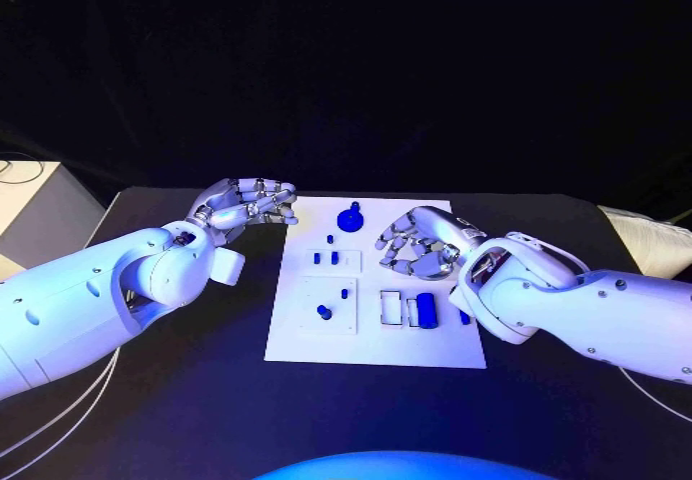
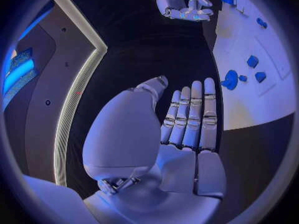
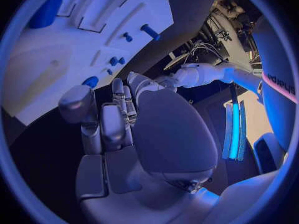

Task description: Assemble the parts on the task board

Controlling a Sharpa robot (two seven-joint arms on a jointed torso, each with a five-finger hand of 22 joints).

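Observation:
The white task board [image 1: 369, 340] lies in the middle of the black table. Blue parts stand on it: a round knob [image 1: 351, 216] at the far edge, small pegs [image 1: 327, 258] in the middle, and a cylinder [image 1: 426, 308] in a recess at the right. My left hand [image 1: 248, 206] hovers just off the board's far left corner, fingers straight and empty in the left wrist view [image 2: 190, 119]. My right hand [image 1: 418, 243] hangs over the board's far right part, fingers loosely bent, holding nothing [image 3: 115, 122]. The knob [image 2: 230, 79] and the cylinder [image 3: 47, 12] also show from the wrists.
Black table [image 1: 188, 400] surrounds the board on all sides. A pale box [image 1: 36, 205] stands off the table's left edge. One empty rectangular recess lies beside the cylinder.

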